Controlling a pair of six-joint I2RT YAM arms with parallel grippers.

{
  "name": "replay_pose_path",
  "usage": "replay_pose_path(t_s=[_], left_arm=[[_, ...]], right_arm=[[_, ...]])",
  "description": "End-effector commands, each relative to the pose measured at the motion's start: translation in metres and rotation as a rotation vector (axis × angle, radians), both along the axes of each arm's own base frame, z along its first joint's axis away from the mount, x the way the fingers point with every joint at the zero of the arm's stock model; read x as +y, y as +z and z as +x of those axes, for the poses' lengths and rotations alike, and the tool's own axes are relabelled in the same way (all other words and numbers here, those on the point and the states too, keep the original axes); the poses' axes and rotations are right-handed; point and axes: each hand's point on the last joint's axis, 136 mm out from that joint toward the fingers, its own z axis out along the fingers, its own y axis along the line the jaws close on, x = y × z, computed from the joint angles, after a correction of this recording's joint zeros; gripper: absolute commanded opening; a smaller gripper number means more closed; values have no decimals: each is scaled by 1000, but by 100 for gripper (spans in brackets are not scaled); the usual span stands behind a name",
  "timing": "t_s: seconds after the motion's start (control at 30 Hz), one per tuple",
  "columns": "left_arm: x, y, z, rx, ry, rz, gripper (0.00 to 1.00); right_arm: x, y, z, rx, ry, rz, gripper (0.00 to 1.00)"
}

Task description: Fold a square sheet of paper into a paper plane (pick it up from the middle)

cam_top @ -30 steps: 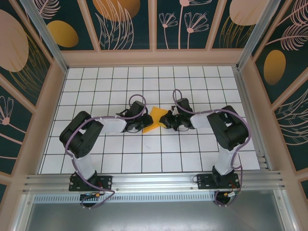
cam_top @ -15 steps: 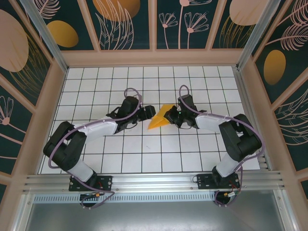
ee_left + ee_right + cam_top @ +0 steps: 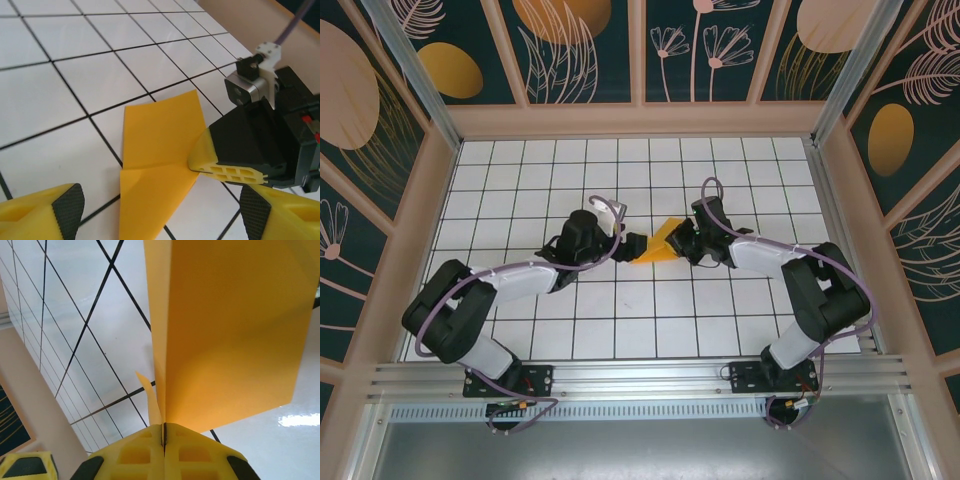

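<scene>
So the folded paper [image 3: 656, 245] sat around the middle of the tiled counter [image 3: 520, 190], long axis diagonal, pointy end aimed toward the front-left. Right jaws were pinched tight on its right edge. Left jaws gaped wide just beside it, gripping nothing.

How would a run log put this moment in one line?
step: folding | sheet of paper: creased, partly folded | right pincer: shut on sheet's edge | left pincer: open, facing the sheet, not holding

Lab cell: gridded floor [image 3: 520, 190], aluminium rails [image 3: 640, 376]
</scene>
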Motion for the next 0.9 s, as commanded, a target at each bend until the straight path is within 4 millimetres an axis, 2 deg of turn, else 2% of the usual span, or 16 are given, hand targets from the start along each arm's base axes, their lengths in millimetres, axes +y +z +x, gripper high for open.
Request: replay_pose_path(t_s=[0.0,0.23,0.3,0.57,0.87], left_arm=[[-12,0,1,-203,-101,90,83],[-27,-25,-1,-327,-197,200,79],[-30,-37,-2,-349,-220,235,75],[-37,-61,-1,-399,-257,330,63],[-46,-73,11,-414,-245,372,51]], right_arm=[[-1,11,8,14,-35,25,0],[-3,11,10,32,-45,39,0],[-2,11,11,38,-43,43,0],[4,8,13,55,-26,58,0],[7,5,11,73,-13,79,0]])
